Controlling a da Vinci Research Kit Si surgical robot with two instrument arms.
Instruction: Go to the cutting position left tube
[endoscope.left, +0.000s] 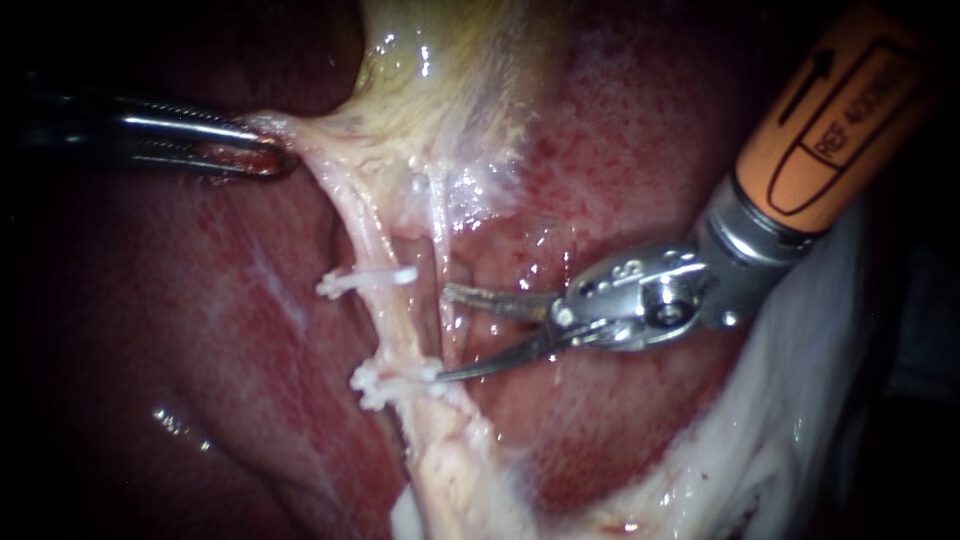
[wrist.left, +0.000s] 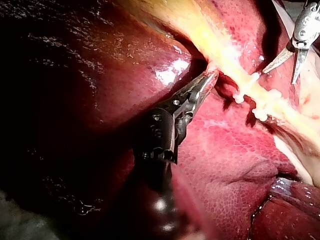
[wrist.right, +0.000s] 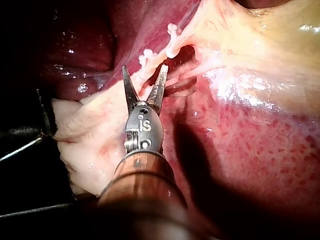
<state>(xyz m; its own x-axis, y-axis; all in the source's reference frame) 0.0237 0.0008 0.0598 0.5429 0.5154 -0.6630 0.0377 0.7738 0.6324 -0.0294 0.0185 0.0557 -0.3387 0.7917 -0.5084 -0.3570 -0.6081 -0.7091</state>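
The left tube (endoscope.left: 385, 320) runs pale down the middle and carries two white clips, an upper clip (endoscope.left: 365, 280) and a lower clip (endoscope.left: 392, 382). A thinner right tube (endoscope.left: 443, 240) lies beside it. My right instrument (endoscope.left: 443, 334) comes from the upper right with its blades open. Their tips stand just right of the left tube between the two clips, the lower tip next to the lower clip. In the right wrist view its blades (wrist.right: 145, 70) straddle pale tissue below the clips (wrist.right: 172, 30). My left instrument (endoscope.left: 268, 157) is shut on the gallbladder's edge (wrist.left: 215, 70), holding it leftward.
The yellow gallbladder (endoscope.left: 440, 80) hangs above the tubes. Red liver (endoscope.left: 640, 130) surrounds them on both sides. Thick white tissue (endoscope.left: 780, 420) lies at the lower right, under my right instrument's shaft.
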